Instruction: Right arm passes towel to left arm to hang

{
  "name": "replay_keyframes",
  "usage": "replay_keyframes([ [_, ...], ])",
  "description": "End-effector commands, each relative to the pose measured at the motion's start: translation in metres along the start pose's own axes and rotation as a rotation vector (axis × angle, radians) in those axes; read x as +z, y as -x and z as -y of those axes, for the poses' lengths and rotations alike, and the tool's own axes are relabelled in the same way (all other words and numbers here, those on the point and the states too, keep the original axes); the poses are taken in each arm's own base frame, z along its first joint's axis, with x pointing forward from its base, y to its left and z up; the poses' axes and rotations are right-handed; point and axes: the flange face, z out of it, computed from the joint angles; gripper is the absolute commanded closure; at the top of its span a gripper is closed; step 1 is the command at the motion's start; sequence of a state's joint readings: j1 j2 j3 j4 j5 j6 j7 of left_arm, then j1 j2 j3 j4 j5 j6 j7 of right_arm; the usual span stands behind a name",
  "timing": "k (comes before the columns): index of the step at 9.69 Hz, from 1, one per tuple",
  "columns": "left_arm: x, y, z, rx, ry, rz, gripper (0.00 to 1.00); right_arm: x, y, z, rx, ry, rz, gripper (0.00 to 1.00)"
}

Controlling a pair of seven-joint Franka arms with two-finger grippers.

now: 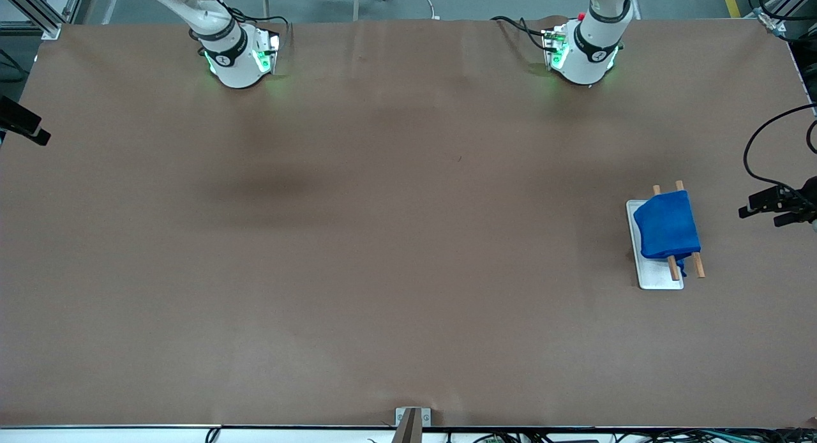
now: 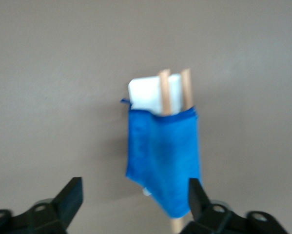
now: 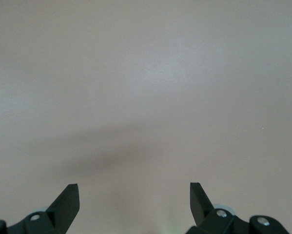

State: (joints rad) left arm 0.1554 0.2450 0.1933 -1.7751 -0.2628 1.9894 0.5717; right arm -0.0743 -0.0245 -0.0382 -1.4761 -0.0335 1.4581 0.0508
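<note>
Looking down from the front camera, the towel (image 1: 667,229) lies draped over two wooden rods (image 1: 696,262) that stand on a white tray (image 1: 657,278), toward the left arm's end of the table. The bases of the left arm (image 1: 584,50) and the right arm (image 1: 230,50) show here; both grippers appear at the edges of this view. Judging by this, the hanging looks done. A small bunch of cloth sags at the rods' ends nearer the camera, so the drape sits unevenly and could slide off if nudged.

From the left wrist view, the left gripper (image 2: 135,196) hovers above the towel (image 2: 163,156), its jaws spread wide and holding nothing. One fingertip (image 2: 195,192) overlaps the cloth's edge in the picture, though I cannot tell whether it touches. The risk here is a snag: if that finger catches the fabric as the arm pulls away, it could drag the towel off the rods (image 2: 164,92) or tip the tray (image 2: 146,92).

From the right wrist view, the right gripper (image 3: 134,195) hangs over bare table (image 3: 146,87), jaws wide and empty; this arm waits, well apart from the towel, and poses little hazard.
</note>
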Motion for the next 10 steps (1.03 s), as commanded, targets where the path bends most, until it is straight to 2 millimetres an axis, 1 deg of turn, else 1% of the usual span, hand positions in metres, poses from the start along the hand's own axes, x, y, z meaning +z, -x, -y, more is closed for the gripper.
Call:
replay_keyframes([
  [1, -0.023, -0.007, -0.075, -0.053, -0.098, 0.003, 0.00, -0.006, 0.005, -0.001, -0.022, 0.016, -0.014, 0.00],
  [2, -0.040, -0.010, -0.109, -0.108, -0.144, -0.004, 0.00, -0.005, 0.005, 0.000, -0.022, 0.010, -0.011, 0.00],
  [3, -0.057, -0.011, -0.149, -0.127, -0.149, -0.013, 0.00, -0.004, 0.005, 0.001, -0.022, -0.004, -0.010, 0.00],
  [4, -0.078, -0.007, -0.180, -0.130, -0.174, -0.027, 0.00, -0.004, 0.005, 0.003, -0.026, -0.007, -0.013, 0.00],
  [5, -0.091, -0.003, -0.199, -0.112, -0.194, -0.034, 0.00, -0.004, 0.004, 0.002, -0.024, -0.008, -0.018, 0.00],
  [7, -0.136, -0.012, -0.222, -0.088, -0.186, -0.063, 0.00, -0.004, 0.004, 0.002, -0.023, -0.008, -0.018, 0.00],
  [8, -0.156, -0.014, -0.229, -0.083, -0.187, -0.032, 0.00, -0.004, 0.004, 0.003, -0.024, -0.008, -0.018, 0.00],
  [9, -0.171, -0.009, -0.235, -0.083, -0.178, 0.006, 0.00, -0.004, 0.004, 0.001, -0.021, -0.007, -0.018, 0.00],
  [10, -0.172, 0.001, -0.237, -0.091, -0.171, 0.060, 0.00, -0.004, 0.004, 0.001, -0.021, -0.007, -0.018, 0.00],
])
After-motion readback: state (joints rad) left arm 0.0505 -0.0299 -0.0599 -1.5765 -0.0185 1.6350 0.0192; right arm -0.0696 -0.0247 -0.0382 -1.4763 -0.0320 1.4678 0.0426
